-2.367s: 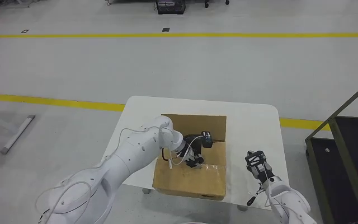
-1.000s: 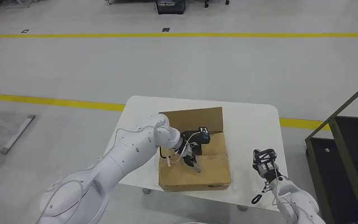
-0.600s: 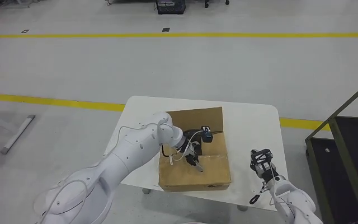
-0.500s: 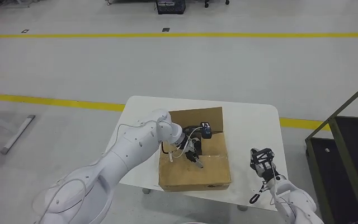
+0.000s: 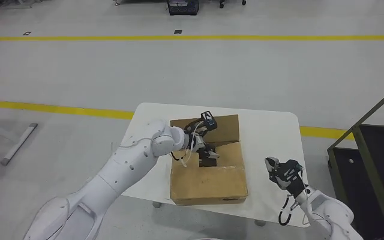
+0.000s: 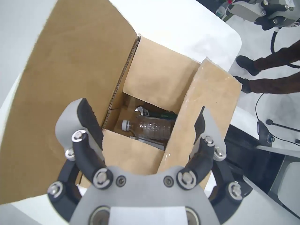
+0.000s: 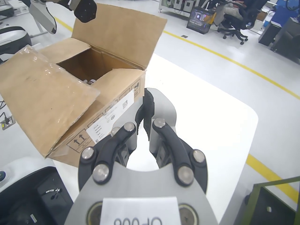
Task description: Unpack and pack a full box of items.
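A cardboard box [image 5: 210, 180] stands on the middle of the white table [image 5: 270, 132], its far flap upright and its taped near flap [image 6: 206, 99] half raised. Inside lie a clear plastic bottle [image 6: 154, 128] and a metal wrench [image 6: 141, 111]. My left gripper [image 5: 205, 155] hangs open above the box opening, one finger on each side of the gap [image 6: 145, 122], holding nothing. My right gripper [image 5: 277, 168] is shut and empty, low over the table just right of the box [image 7: 112, 99]. In the right wrist view the left gripper [image 7: 68, 19] shows above the far flap.
Bare table surface lies right of and behind the box. A green metal frame [image 5: 360, 150] stands off the table's right side. Yellow floor lines run behind the table.
The left gripper has lifted out of the box opening and drawn back toward the far flap. The box slid slightly right earlier on. The right gripper shifted a little over the table.
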